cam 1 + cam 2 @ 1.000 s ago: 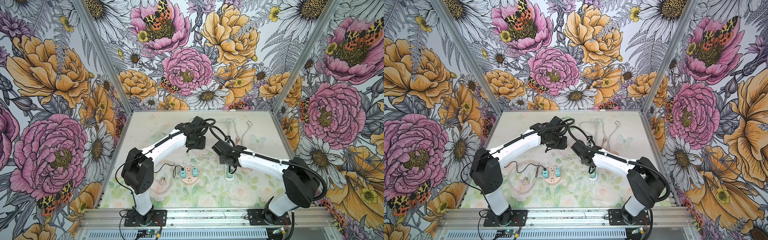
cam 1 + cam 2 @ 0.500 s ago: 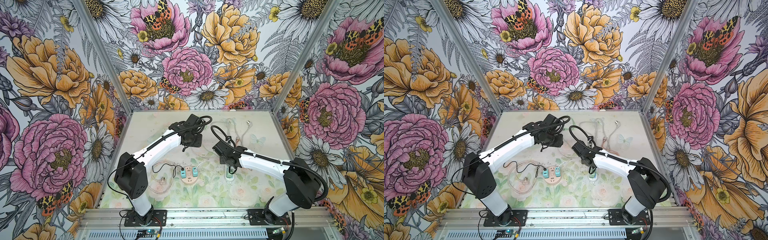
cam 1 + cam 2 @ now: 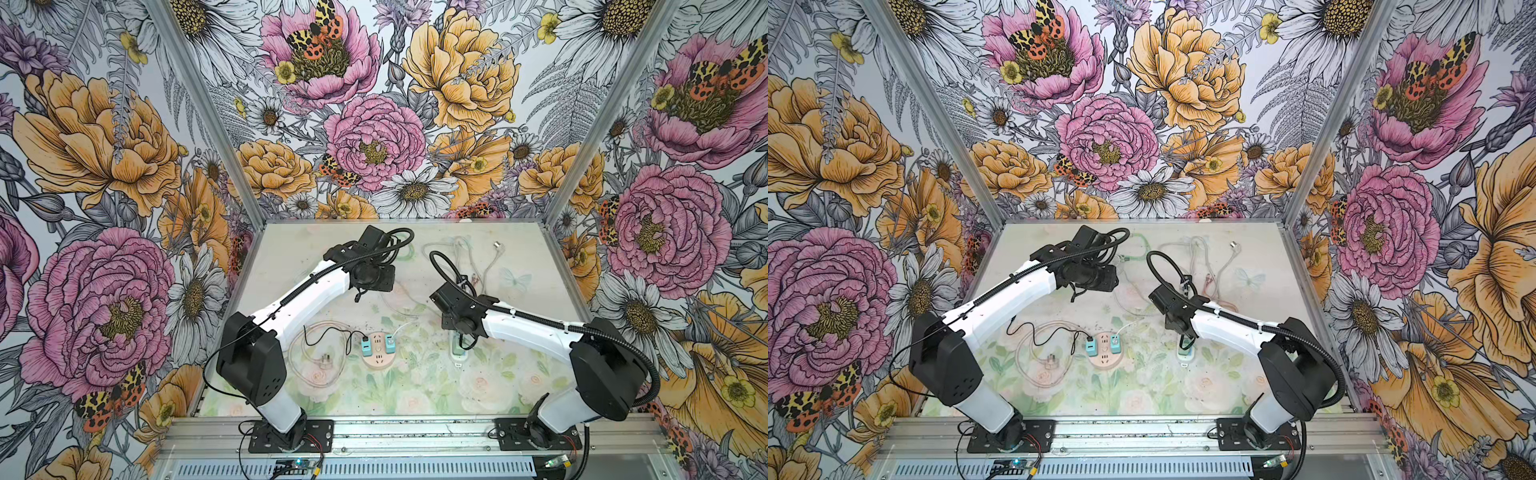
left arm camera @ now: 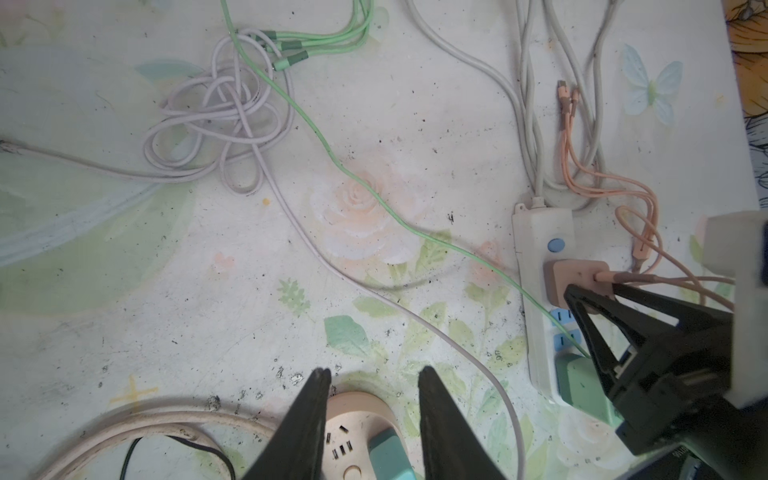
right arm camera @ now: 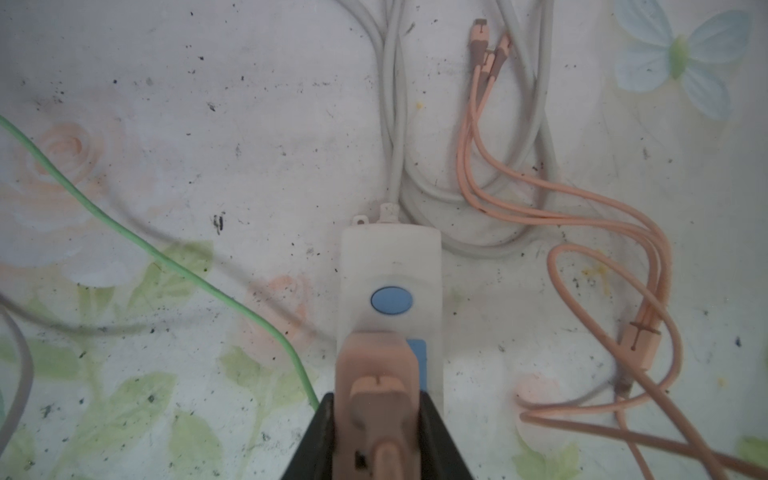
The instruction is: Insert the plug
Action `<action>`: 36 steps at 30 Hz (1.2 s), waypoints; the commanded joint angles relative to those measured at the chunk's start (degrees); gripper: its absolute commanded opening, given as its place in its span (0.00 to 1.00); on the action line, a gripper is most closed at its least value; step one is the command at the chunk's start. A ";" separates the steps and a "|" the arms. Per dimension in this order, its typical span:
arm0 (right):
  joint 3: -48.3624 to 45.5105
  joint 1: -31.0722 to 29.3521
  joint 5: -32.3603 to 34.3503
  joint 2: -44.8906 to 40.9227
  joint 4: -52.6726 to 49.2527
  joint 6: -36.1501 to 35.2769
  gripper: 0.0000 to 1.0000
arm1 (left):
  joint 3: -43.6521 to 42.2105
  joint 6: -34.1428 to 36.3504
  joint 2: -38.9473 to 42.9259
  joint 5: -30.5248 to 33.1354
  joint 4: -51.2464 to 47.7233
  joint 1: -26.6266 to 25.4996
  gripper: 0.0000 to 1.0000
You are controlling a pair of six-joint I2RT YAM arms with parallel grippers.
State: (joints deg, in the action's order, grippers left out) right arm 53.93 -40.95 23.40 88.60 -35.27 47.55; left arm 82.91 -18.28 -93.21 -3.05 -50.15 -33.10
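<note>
Swinging toward the left side of the worktop point(image 3: 291, 249), your left arm point(image 3: 316, 291) has pulled its wrist away from the middle over the last second. The left end effector point(image 4: 372, 374) hangs open and empty above the round socket hub point(image 4: 353, 419), with nothing between its fingers. Your right arm point(image 3: 528, 328) has barely shifted in that time. The right end effector point(image 5: 377, 401) stays clamped on the pink plug point(image 5: 374, 361), one finger on each side of it. The plug sits on the white power strip point(image 5: 390, 257), at the socket just beside the blue button point(image 5: 391, 300). A green plug point(image 4: 582, 386) already fills a socket farther along the strip. Read the change this way: the left arm has cleared out, so the insertion is now the right arm's job alone. From the left wrist view the plug looks pressed down onto the strip, but you cannot tell whether its pins are fully home — treat the seating as unconfirmed until you let go. No brand or label can be read anywhere: the strip and plug are plain, and the small print on the right end effector's body is too blurred.
</note>
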 commanded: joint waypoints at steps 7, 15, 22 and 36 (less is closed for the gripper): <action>-1.39 1.48 -6.79 2.27 -1.62 0.01 0.00 | -1.43 4.21 3.81 -8.85 6.64 2.55 0.39; -2.19 1.40 -6.56 6.28 -2.62 0.85 0.00 | -4.56 3.97 6.03 -10.62 8.23 4.55 0.39; -3.78 1.40 -8.72 8.42 -2.70 0.72 0.00 | -4.91 3.28 5.96 -10.82 8.23 4.98 0.40; -6.36 1.34 -12.06 11.31 -2.70 -1.56 0.00 | -5.24 0.10 7.07 -9.99 7.99 4.57 0.40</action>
State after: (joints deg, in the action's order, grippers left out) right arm 54.19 -40.03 22.74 92.64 -29.39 46.83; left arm 78.24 -16.91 -88.16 -12.53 -43.42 -28.58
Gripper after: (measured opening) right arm 0.287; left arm 0.399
